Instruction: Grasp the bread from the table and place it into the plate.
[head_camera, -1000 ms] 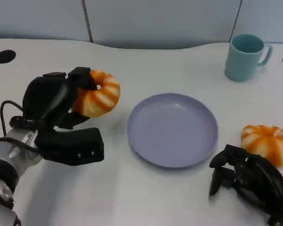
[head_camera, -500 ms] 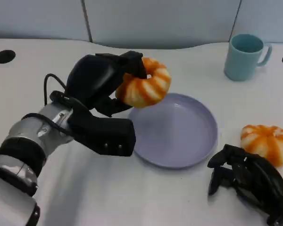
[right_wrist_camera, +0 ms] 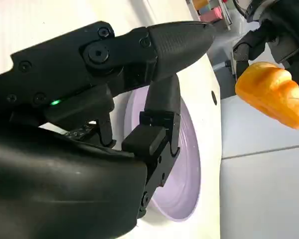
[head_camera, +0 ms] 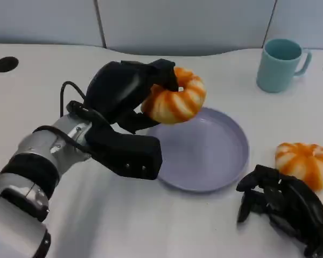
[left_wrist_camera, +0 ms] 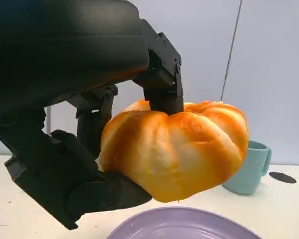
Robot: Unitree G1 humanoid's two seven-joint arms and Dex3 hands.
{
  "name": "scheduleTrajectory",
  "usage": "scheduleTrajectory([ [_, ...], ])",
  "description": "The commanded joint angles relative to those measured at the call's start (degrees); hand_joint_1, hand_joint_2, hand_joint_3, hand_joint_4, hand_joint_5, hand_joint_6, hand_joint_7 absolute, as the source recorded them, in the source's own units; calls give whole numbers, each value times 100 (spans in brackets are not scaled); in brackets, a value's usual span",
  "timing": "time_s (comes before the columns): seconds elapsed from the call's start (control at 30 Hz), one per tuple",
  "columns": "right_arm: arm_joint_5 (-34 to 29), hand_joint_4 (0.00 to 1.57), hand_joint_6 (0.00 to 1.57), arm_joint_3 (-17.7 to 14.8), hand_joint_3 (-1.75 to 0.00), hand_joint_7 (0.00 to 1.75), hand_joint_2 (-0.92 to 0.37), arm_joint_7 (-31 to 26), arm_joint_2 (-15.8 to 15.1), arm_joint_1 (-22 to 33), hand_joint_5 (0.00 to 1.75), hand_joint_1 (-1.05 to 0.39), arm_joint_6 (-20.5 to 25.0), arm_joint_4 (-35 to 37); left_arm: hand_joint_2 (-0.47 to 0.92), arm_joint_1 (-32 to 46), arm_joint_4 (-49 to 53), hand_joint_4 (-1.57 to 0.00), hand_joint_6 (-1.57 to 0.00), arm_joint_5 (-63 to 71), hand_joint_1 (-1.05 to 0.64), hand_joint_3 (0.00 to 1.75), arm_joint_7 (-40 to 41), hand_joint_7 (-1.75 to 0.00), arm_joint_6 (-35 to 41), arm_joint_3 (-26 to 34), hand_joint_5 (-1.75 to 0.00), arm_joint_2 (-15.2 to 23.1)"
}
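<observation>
Landmark: round lilac plate point(head_camera: 204, 156) w/ raised rim, mid-table.

Left black robot hand point(head_camera: 126, 91) on silver forearm, raised above plate's near-left edge. Grips orange-and-cream striped ring-shaped bread roll point(head_camera: 175, 99) betw. thumb below & fingers point(left_wrist_camera: 162, 74) on top. Roll in the air, tilted, over plate's far-left rim, not touching plate. Left wrist view: same roll point(left_wrist_camera: 177, 147) clear of plate rim point(left_wrist_camera: 184, 226) beneath.

Right black robot hand point(head_camera: 282, 207) resting on white table point(head_camera: 151, 226) just off plate's near-right edge. Fingers curled inward, nothing in them. Right wrist view: fingers point(right_wrist_camera: 159, 129) in front of plate point(right_wrist_camera: 187, 164), held roll point(right_wrist_camera: 274, 92) beyond plate's far side.

Second orange-and-cream striped bread roll point(head_camera: 306, 164) on table, right of plate, just beyond right hand, apart from both.

Light teal ceramic mug point(head_camera: 280, 64) upright w/ handle to its right, well beyond plate's far-right side. Also in left wrist view point(left_wrist_camera: 249, 169), behind roll.
</observation>
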Motion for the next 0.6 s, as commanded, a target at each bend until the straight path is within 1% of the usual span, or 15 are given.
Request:
scheduleTrajectory([
  [0.03, 6, 68, 72, 0, -22, 112, -92, 11, -25, 151, 155, -51, 137, 73, 57, -181, 147, -93, -73, -74, -23, 103, -559, -175, -34, -47, -175, -89],
  [0.07, 48, 68, 72, -8, -22, 112, -92, 56, -10, 151, 155, -49, 177, 71, 53, -222, 254, -94, -76, -136, -23, 115, -947, -175, -39, -79, -175, -199],
  [0.13, 93, 68, 71, -15, -22, 112, -92, 105, 4, 152, 155, -48, 222, 65, 50, -267, 359, -95, -78, -216, -24, 123, -1405, -175, -46, -86, -175, -311],
  [0.27, 101, 67, 71, -15, -22, 112, -92, 113, 2, 156, 155, -48, 238, 54, 49, -267, 343, -95, -78, -252, -24, 126, -1551, -175, -43, -29, -175, -317],
  [0.6, 102, 67, 71, -18, -22, 112, -92, 118, 2, 157, 156, -48, 243, 50, 48, -265, 329, -95, -78, -280, -24, 128, -1586, -175, -36, -31, -175, -313],
])
